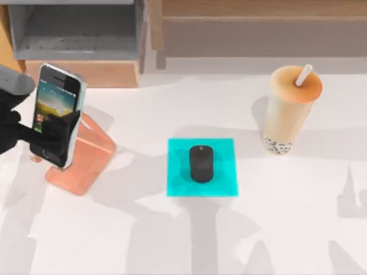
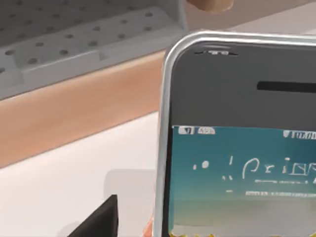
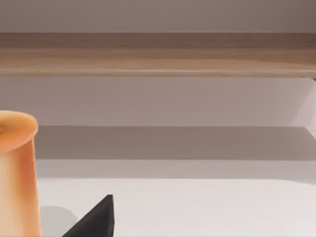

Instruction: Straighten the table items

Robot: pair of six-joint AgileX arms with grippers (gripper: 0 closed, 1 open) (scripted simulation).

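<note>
White table [image 1: 287,229] w/ wood-and-grey shelving [image 1: 74,34] behind it. Landmark: the cyan pad [image 1: 202,167] mid-table. Mouse [image 1: 201,164], small black oval, sits on the pad, lined up w/ its edges, looks done. Bubble-tea cup [image 1: 289,109], tan w/ white straw, stands upright beyond the pad's right edge, apart from it. Left tool [image 1: 49,127] is open at the smartphone [image 1: 54,114], black fingers across its lower half; phone is well off the pad's left side, upright-ish, resting on the pink stand [image 1: 86,160]. Silver frame, colourful screen facing up toward cam. Step just done, I'd judge: seating phone on stand. Next move needs moving the left tool away from the phone. Right tool: can't tell open or closed; it's near the cup.
</note>
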